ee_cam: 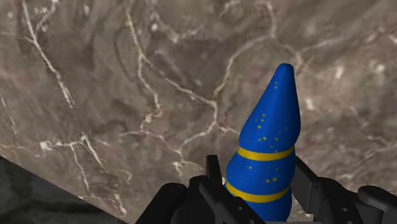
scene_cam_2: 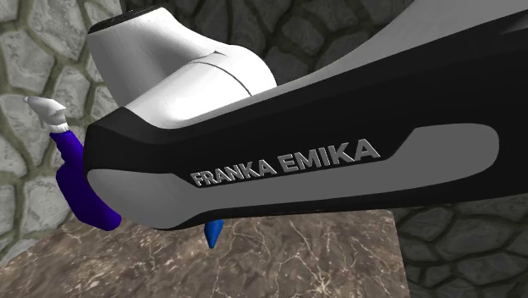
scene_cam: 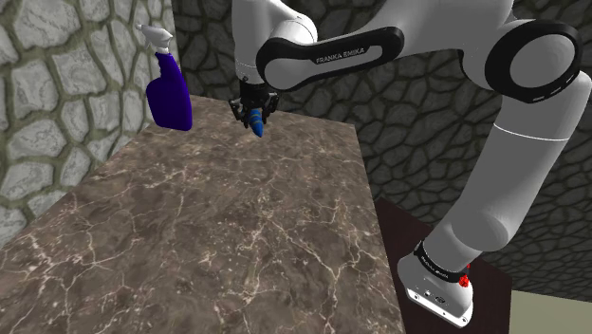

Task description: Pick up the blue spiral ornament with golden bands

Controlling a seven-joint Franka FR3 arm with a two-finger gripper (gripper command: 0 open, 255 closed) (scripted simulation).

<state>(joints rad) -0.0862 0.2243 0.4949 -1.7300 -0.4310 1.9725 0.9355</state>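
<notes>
The arm [scene_cam_2: 288, 161] reads "FRANKA EMIKA". The fingers [ee_cam: 313, 186] clasp the blue, gold-banded ornament [ee_cam: 267, 159] at its wide end, tip pointing toward the veined tabletop [scene_cam: 218, 228].

The black gripper [scene_cam: 256, 110] clasps a blue spiral ornament [scene_cam: 256, 122], tip pointing down, near the upright blue spray bottle [scene_cam: 169, 95], to its right in the shoulder view. Beneath the bottle lies a brown marble table [scene_cam: 218, 228].

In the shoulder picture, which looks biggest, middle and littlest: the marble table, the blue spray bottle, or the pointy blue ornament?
1. marble table, biggest by far
2. blue spray bottle
3. blue ornament, littlest; it sits about as far away as the bottle, so this order seems fair
</notes>
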